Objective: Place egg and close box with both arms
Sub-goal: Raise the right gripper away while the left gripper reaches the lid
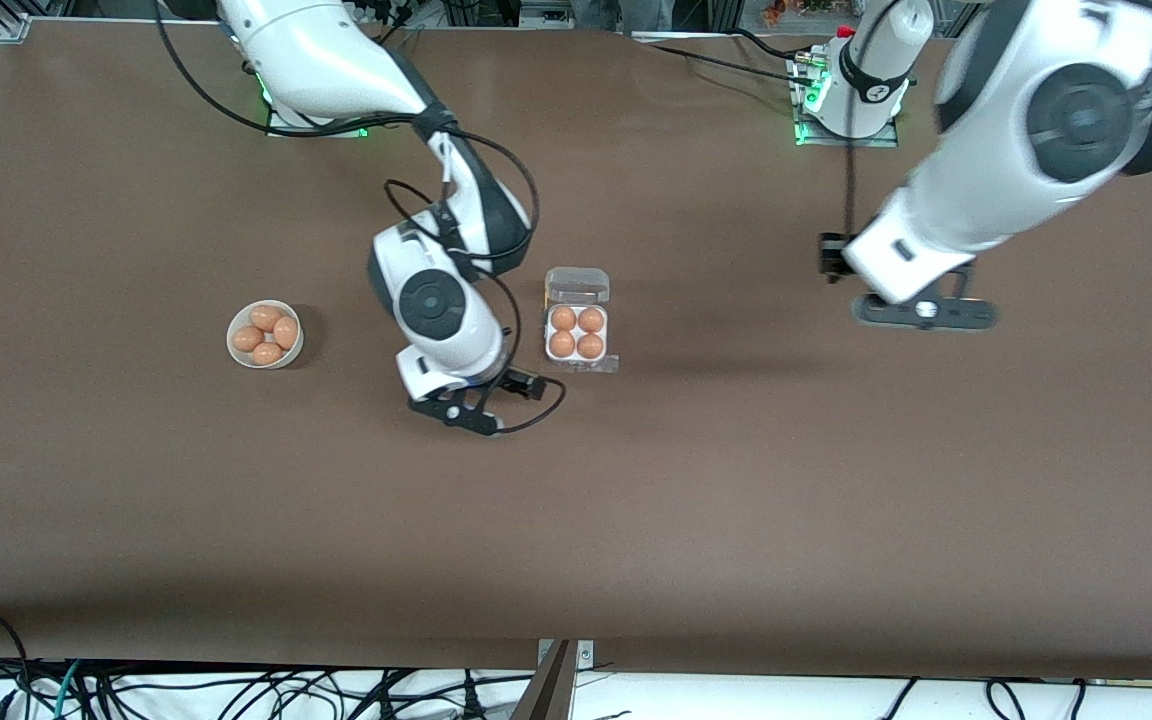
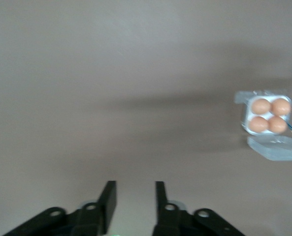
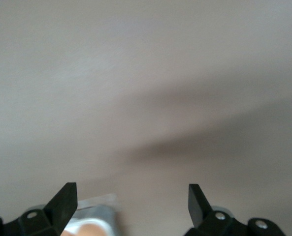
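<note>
The clear box (image 1: 577, 335) sits mid-table with an egg (image 1: 563, 319) in each of its four cells. Its lid (image 1: 577, 285) lies open, on the side nearer the arms' bases. My right gripper (image 1: 471, 408) hangs beside the box toward the right arm's end, open wide and empty. In the right wrist view the right gripper (image 3: 132, 196) shows only a blurred edge of the box (image 3: 94, 220). My left gripper (image 1: 921, 312) is up over bare table toward the left arm's end, open and empty. The left wrist view shows the left gripper (image 2: 134, 196), with the box (image 2: 268, 116) well off from it.
A round white bowl (image 1: 238, 352) holding several brown eggs stands toward the right arm's end of the table, level with the box. Black cables trail from both arms. Brown table surface spreads all around.
</note>
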